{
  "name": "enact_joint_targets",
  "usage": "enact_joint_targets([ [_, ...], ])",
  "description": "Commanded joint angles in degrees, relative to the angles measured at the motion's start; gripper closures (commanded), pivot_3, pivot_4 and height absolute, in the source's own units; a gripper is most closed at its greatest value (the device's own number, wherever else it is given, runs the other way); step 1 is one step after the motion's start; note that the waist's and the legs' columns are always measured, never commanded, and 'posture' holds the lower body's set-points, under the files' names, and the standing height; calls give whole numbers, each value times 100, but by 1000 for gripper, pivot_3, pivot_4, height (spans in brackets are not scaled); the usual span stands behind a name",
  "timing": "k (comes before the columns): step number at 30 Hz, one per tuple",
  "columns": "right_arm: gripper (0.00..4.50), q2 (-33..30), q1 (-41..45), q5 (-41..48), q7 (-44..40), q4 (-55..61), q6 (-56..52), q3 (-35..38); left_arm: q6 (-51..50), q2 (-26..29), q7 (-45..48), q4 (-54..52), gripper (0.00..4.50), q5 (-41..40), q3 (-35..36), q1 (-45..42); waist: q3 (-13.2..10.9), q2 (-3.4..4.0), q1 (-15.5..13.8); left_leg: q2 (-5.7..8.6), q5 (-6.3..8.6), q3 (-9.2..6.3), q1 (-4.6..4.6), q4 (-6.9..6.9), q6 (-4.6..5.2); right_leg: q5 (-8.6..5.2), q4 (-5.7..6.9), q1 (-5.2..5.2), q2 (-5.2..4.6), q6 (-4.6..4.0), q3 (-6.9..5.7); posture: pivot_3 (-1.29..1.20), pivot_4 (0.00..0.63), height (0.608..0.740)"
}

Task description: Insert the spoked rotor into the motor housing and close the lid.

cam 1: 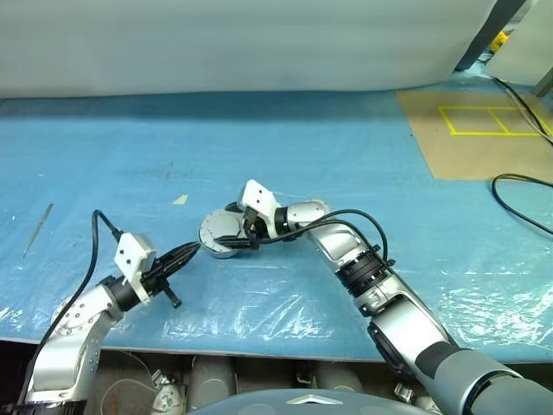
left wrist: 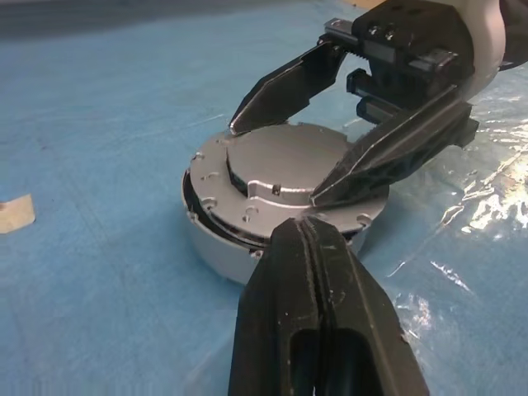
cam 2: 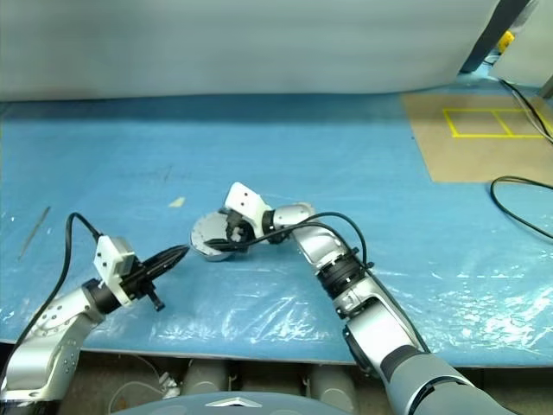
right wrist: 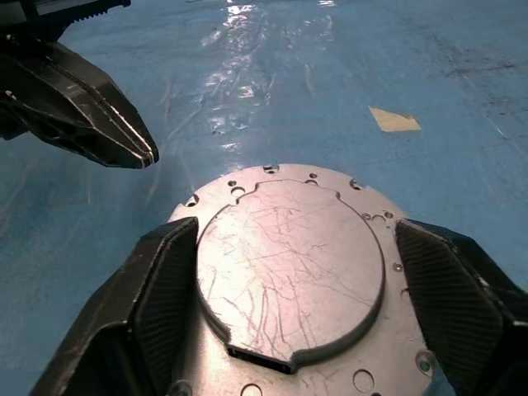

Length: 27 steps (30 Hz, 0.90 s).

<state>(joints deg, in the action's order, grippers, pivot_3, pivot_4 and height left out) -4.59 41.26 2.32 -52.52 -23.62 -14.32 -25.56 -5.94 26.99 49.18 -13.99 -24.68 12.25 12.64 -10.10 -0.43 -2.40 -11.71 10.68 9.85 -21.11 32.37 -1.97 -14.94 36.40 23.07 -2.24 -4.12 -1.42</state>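
Observation:
A round silver puck lies on the blue table. Its top is the lid [left wrist: 280, 161], a flat plate with screw holes and a raised round centre. A dark seam separates the lid from the motor housing [left wrist: 216, 247] below, whose windings are covered. The spoked rotor is hidden. My right gripper [cam 1: 240, 237] is open, one finger [right wrist: 157, 280] on each side of the lid's raised centre [right wrist: 289, 256], low over it. My left gripper [cam 1: 197, 248] is shut and empty, its tip [left wrist: 305, 224] just off the puck's near rim.
A scrap of tan tape [cam 1: 180, 200] lies just beyond the puck. A thin metal rod [cam 1: 36, 229] rests at the far left. A brown board with yellow tape lines [cam 1: 484, 138] and a black cable [cam 1: 527, 199] are at the right. The table's front edge [cam 1: 259, 353] is close.

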Motion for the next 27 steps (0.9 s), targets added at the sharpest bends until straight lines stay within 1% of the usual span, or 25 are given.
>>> enact_joint_targets([
  [1, 1556, 66, 120, -162, 27, -161, 263, -41, 344, -38, -116, -45, 4500, -24, 231, 108, 0, 0, 2, 0, 0, 0, 1, 0, 0, 0, 1, 0, 1, 0, 0, 0, 150, 740],
  [7, 1557, 154, 155, -230, 10, -283, 395, -32, 560, -127, -343, -74, 4500, 15, 263, 207, 0, 0, 7, 0, 1, 2, 13, 5, 2, 0, 4, -8, 0, 0, 6, 0, 150, 740],
  [11, 1557, 391, 287, -76, 124, -339, 237, 186, 573, -160, -532, -147, 4500, 44, 274, 253, 0, 0, 19, -2, 1, 3, 17, 5, 2, 0, 11, -6, 3, -1, 8, 0, 150, 740],
  [16, 1557, 492, 343, -178, 139, -482, 166, 154, 485, -133, -658, -340, 4500, 19, 234, 366, 0, 0, 17, -3, 1, 4, 11, 8, 2, -2, 10, -4, 3, -4, 8, 0, 150, 740],
  [22, 1557, 350, 259, -554, 143, -675, 383, -77, 370, -78, -764, -473, 4500, 14, 204, 381, 1, 1, 14, -3, 1, 4, 14, 7, 2, -2, 11, -5, 3, -4, 8, 0, 150, 740],
  [27, 1557, 233, 291, -350, -226, -524, 188, 55, 283, -37, -785, -473, 4500, -2, 188, 302, 1, 1, 5, -2, 1, 6, 20, 10, 2, -2, 14, -10, 1, -4, 10, 0, 150, 740],
])
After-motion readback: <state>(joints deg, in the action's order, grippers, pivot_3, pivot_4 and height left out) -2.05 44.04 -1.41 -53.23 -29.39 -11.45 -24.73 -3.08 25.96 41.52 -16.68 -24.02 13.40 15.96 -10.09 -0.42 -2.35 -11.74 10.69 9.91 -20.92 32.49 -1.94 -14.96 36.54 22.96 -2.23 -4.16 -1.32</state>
